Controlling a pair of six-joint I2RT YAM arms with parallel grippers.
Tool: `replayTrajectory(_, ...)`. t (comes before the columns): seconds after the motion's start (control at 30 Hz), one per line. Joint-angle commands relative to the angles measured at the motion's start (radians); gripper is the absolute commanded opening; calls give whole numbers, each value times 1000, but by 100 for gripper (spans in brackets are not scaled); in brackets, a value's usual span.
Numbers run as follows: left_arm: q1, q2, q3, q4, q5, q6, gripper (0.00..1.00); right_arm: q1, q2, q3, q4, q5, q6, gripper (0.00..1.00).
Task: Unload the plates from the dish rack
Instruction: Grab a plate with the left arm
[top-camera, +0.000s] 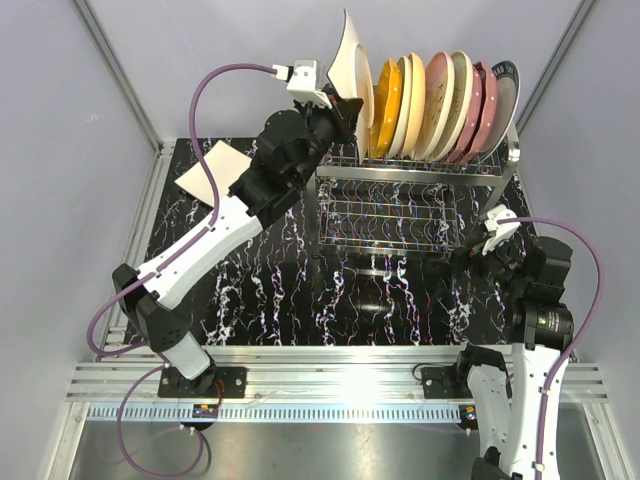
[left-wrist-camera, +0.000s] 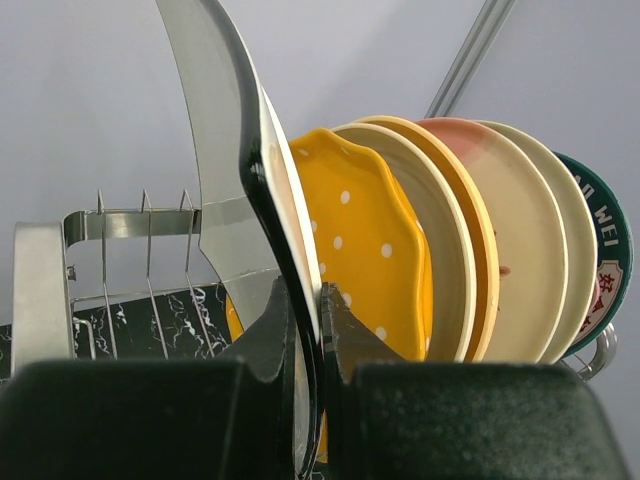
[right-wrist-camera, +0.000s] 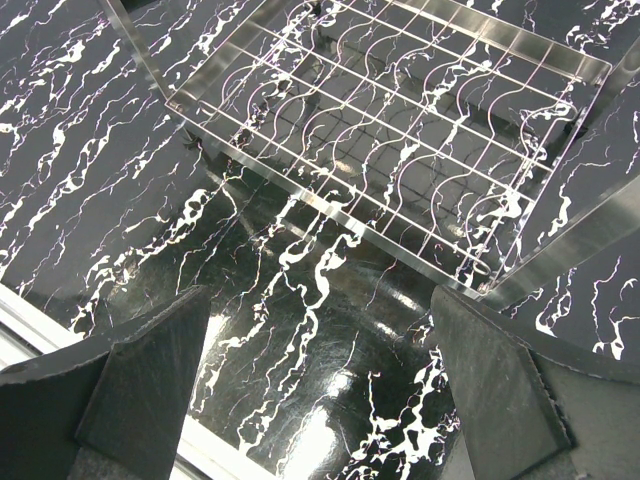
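My left gripper (top-camera: 343, 104) is shut on the lower rim of a white plate with a dark edge (top-camera: 350, 58), which stands on edge, tilted left, at the left end of the dish rack (top-camera: 420, 175). In the left wrist view both fingers (left-wrist-camera: 268, 335) pinch that plate (left-wrist-camera: 225, 150), right beside a yellow-orange polka-dotted plate (left-wrist-camera: 370, 250). Several more plates (top-camera: 440, 100) stand upright in the top tier: cream, pink and one with a dark patterned rim. My right gripper (top-camera: 488, 243) hangs open and holds nothing, well above the table by the rack's right front.
A white square plate (top-camera: 212, 170) lies flat on the black marbled table (top-camera: 270, 290) at the back left. The rack's lower wire tier (right-wrist-camera: 400, 130) holds nothing and lies just beyond the right gripper (right-wrist-camera: 320, 350). Metal frame posts (top-camera: 120, 70) run along both sides.
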Motion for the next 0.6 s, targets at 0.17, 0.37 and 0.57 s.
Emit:
replayTrajectory(0.17, 0, -132, 51, 310, 33, -56, 0, -8, -7, -3, 14, 11, -13, 100)
replayTrajectory(0.37, 0, -131, 71, 299, 43, -46, 0, -9, -7, -2, 15, 11, -13, 100)
replayTrajectory(0.57, 0, -137, 86, 300, 43, -27, 0, -9, -5, -3, 14, 9, -13, 100)
